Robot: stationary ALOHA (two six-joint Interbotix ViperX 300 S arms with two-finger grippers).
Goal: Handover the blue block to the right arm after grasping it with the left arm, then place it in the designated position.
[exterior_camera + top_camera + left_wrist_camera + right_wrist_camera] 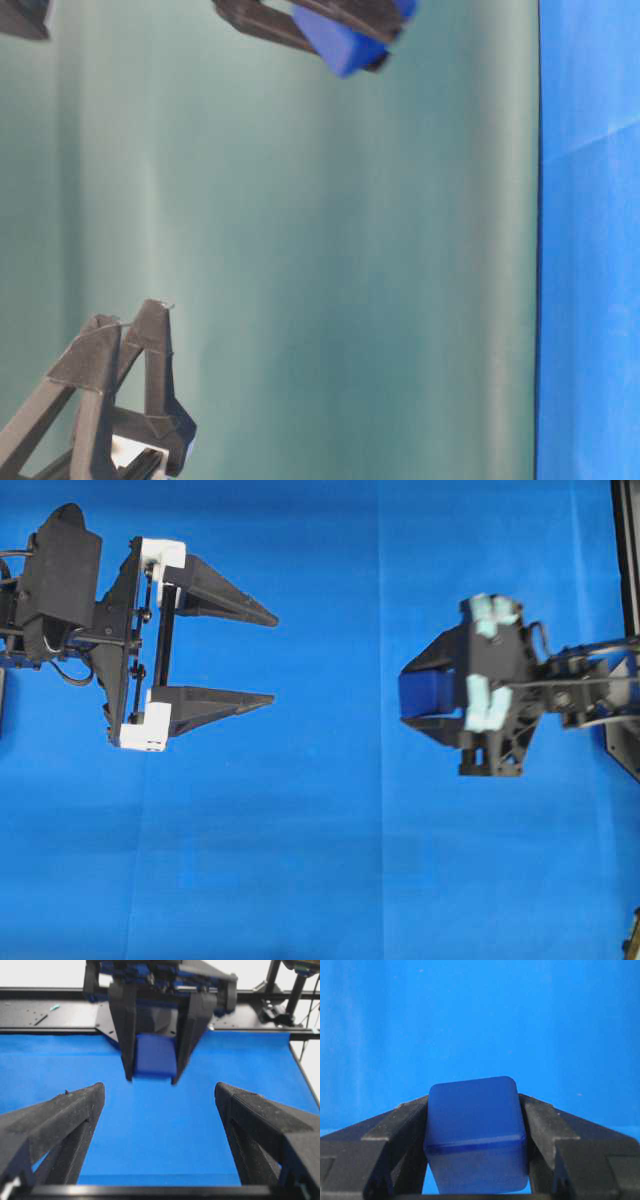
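**Overhead view: block handed across, placing step ahead**

Overhead view shows the right tool [412,695] pinching the blue block [428,692] between its two wedge fingers, one flat against each side face, so the cube sits square and will not twist. That grip suggests the handover is done and the carry to the drop spot is under way. Well apart from the block, on its far side, the left tool [270,658] hangs with fingers spread wide and nothing between them, likely kept clear to give room. Below the block lies the blue cloth [330,860] over the tabletop; no marked target shows.
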